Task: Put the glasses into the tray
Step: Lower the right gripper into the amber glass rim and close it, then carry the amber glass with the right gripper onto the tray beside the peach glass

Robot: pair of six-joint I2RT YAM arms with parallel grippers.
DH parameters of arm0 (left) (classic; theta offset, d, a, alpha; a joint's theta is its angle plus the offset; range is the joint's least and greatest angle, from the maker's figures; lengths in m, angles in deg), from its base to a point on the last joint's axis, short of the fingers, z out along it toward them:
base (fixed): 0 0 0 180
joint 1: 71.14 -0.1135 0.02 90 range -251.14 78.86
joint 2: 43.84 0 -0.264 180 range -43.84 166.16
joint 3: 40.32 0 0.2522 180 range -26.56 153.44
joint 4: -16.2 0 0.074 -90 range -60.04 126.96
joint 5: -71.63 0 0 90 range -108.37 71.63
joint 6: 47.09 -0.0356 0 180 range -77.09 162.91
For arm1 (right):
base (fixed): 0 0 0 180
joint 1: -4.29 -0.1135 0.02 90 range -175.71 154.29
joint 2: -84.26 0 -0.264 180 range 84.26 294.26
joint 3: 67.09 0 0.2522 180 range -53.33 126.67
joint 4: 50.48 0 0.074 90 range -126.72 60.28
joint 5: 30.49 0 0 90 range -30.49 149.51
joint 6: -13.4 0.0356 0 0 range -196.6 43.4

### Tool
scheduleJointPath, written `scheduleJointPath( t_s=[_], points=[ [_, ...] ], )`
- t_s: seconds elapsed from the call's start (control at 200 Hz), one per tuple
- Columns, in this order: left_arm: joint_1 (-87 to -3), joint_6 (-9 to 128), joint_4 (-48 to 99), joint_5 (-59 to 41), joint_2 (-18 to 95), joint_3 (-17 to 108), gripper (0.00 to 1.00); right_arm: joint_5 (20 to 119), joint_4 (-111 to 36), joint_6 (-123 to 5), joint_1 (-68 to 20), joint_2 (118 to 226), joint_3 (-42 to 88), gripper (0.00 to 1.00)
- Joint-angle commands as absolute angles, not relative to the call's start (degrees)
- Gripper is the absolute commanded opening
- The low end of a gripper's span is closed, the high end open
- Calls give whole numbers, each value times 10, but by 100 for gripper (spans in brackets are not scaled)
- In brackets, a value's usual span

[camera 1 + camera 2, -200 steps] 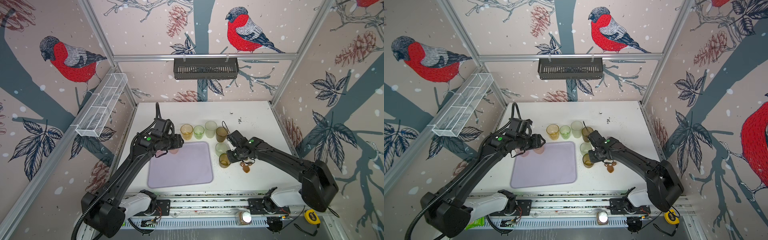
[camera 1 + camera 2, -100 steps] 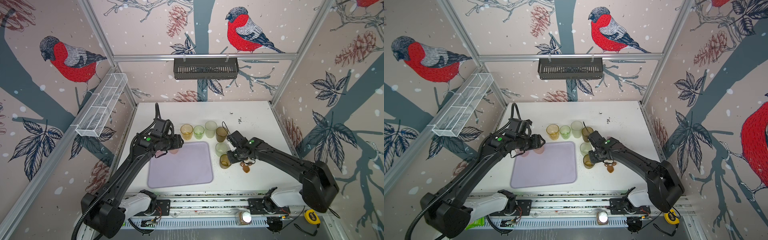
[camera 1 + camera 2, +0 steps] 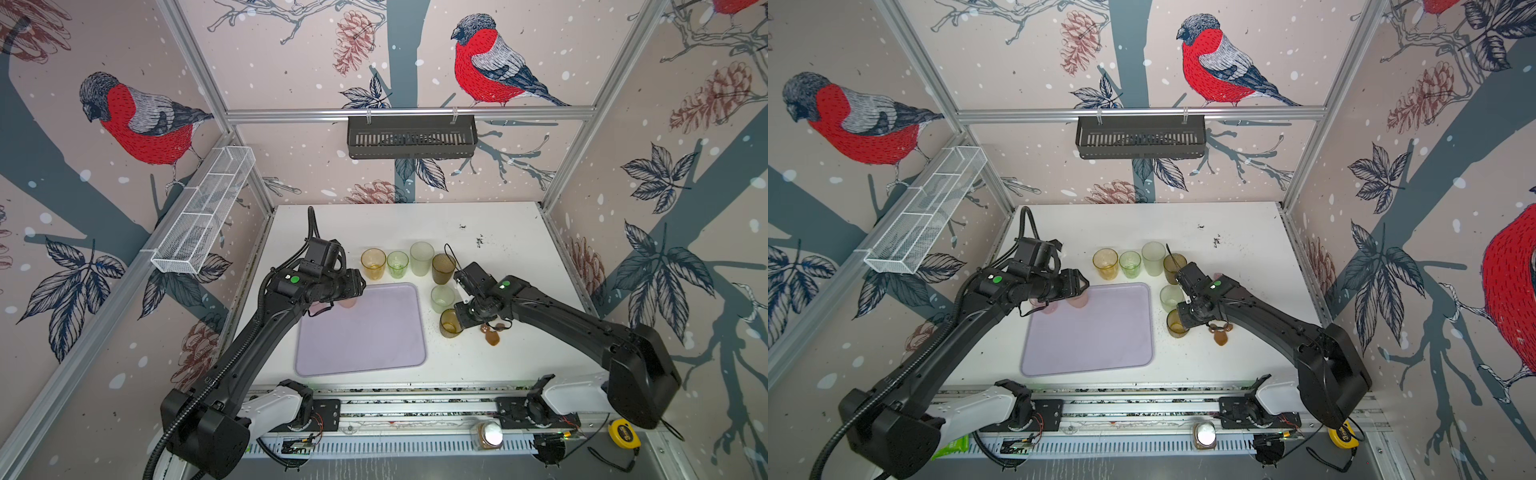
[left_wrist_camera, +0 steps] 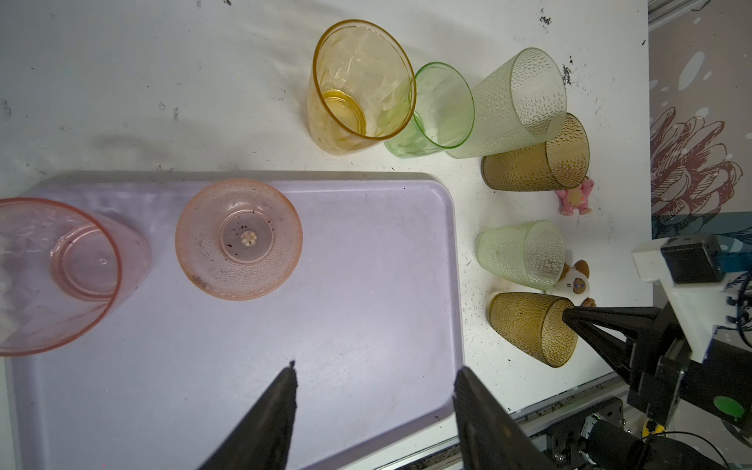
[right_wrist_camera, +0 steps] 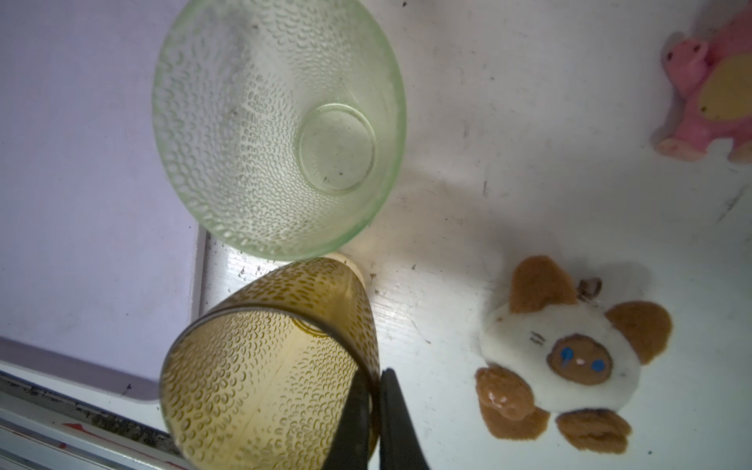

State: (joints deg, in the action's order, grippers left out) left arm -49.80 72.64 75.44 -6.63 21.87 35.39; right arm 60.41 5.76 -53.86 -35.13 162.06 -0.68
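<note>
- The tray (image 3: 361,332) holds two pink glasses (image 4: 238,244) at its far left corner.
- Six glasses (image 3: 397,264) stand on the table (image 3: 498,232) beside it, not yet moved.
- The right gripper (image 5: 374,411) pinches the rim of the near brown glass (image 5: 260,366), just off the tray.
- The left gripper (image 4: 374,386) gapes empty above the tray.

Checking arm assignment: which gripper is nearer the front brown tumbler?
Right. Right gripper pinches the rim of the front brown tumbler; left gripper hangs open over the tray, apart from it.
</note>
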Motion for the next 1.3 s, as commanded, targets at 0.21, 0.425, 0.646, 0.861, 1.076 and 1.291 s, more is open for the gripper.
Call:
scheduleJointPath(
  t_s=[0.21,0.425,0.646,0.861,1.076,1.291],
  points=[
    [-508,722,737,-68,221,359,62,590,105,-526,-369,1595,11,1],
    [-521,717,732,-68,230,369,62,578,136,-518,-385,1584,41,0],
    [-542,706,726,-58,238,377,62,564,167,-511,-404,1589,101,0],
    [-553,704,714,-72,232,379,62,551,198,-519,-422,1616,164,0],
    [-559,703,712,-73,232,378,62,556,213,-528,-434,1655,238,0],
    [-567,704,716,-84,226,376,62,563,226,-549,-441,1710,322,0]
  ],
)
